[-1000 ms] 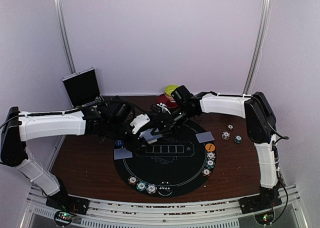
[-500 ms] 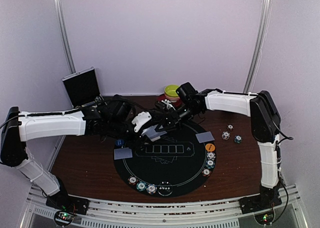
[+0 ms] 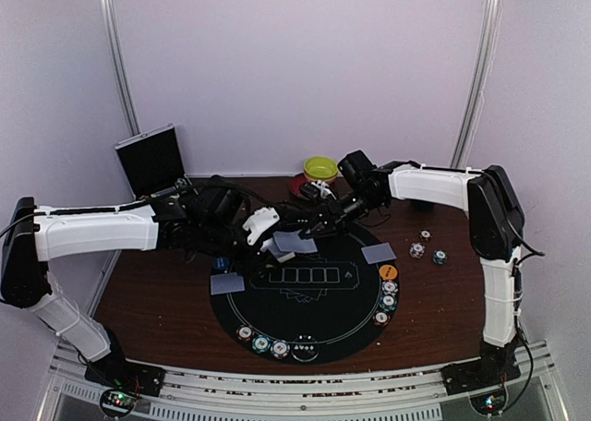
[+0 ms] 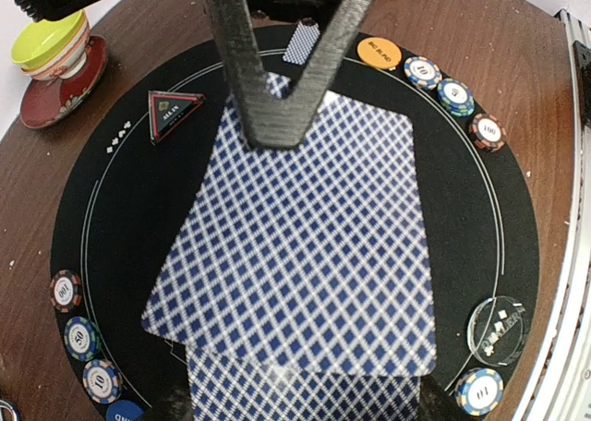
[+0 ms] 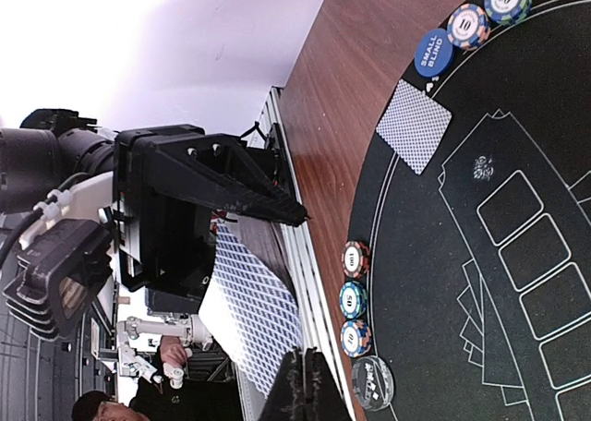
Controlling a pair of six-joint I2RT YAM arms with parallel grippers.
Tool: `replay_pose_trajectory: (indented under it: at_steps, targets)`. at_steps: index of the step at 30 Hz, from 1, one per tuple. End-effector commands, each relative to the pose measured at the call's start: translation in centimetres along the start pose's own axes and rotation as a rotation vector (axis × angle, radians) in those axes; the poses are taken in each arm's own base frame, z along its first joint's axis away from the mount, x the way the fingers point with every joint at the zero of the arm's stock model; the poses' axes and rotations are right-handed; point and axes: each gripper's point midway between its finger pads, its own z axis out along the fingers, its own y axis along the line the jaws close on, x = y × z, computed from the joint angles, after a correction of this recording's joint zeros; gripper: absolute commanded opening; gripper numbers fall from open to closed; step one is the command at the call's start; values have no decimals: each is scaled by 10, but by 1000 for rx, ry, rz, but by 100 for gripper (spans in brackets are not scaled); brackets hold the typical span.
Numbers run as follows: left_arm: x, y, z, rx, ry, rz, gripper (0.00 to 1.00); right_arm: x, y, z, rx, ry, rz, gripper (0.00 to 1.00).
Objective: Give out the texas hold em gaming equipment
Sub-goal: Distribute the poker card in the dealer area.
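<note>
My left gripper (image 3: pixel 270 243) holds a deck of blue-backed cards (image 4: pixel 305 393) over the black round mat (image 3: pixel 314 324); the cards hide its jaws in the left wrist view. My right gripper (image 3: pixel 309 227) is shut on the far edge of the top card (image 4: pixel 305 255), which is slid partly off the deck; its fingers (image 4: pixel 277 126) pinch it, and the card also shows in the right wrist view (image 5: pixel 254 310). Single cards lie at the mat's left (image 3: pixel 226 283) and right (image 3: pixel 378 252). An orange button (image 3: pixel 389 271), a blue button (image 3: pixel 220 264) and striped chips (image 3: pixel 261 344) sit by the rim.
Three loose chips (image 3: pixel 417 250) lie on the brown table right of the mat. A yellow-green bowl (image 3: pixel 320 168) on a red saucer stands at the back, close behind my right wrist. An open silver case with a black lining stands at the back left. A clear disc (image 4: pixel 497 329) lies on the mat.
My right gripper has drawn back toward the far right with the top card pinched, sliding it further off the deck. My left gripper has held nearly still.
</note>
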Motion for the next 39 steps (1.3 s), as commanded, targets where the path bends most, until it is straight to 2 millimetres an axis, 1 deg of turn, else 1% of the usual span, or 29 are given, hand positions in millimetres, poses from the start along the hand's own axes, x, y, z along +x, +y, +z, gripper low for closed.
replay_pose_trajectory:
  at_steps: [1,4,6,9,11,12,14,15,18,22,25,30,36,39]
  targets:
    - [-19,1,-8,-7,-62,11,58,6,17,-2,-16,18,-44,0]
    - [-18,2,-7,-8,-59,12,58,7,22,-5,-19,21,-57,0]
    - [-18,2,-7,-8,-59,13,58,5,23,-11,-11,9,-62,0]
    - [-18,2,-8,-10,-61,13,58,0,26,-29,11,-24,-85,0]
    - [-19,2,-9,-10,-64,13,58,2,24,-46,63,-25,-102,0]
    - [-18,1,-9,-9,-63,14,58,6,22,-52,97,-10,-136,0]
    - [-18,1,-8,-5,-62,13,58,19,18,-62,167,56,-207,0]
    - [-18,1,-8,-4,-61,13,58,28,18,-64,182,97,-257,0]
    - [-18,1,-8,-2,-61,13,58,49,12,-67,213,175,-280,0]
    - [-19,1,-9,-6,-63,12,58,65,-13,-72,335,255,-298,0]
    - [-19,1,-9,-8,-63,12,58,83,-25,-69,384,335,-335,0]
    - [-18,1,-8,-7,-60,12,58,111,-28,-49,402,468,-412,0]
    - [-19,1,-10,-9,-65,12,58,143,-37,-27,411,625,-467,0]
    - [-19,1,-10,-7,-67,13,58,158,-36,-15,403,691,-496,0]
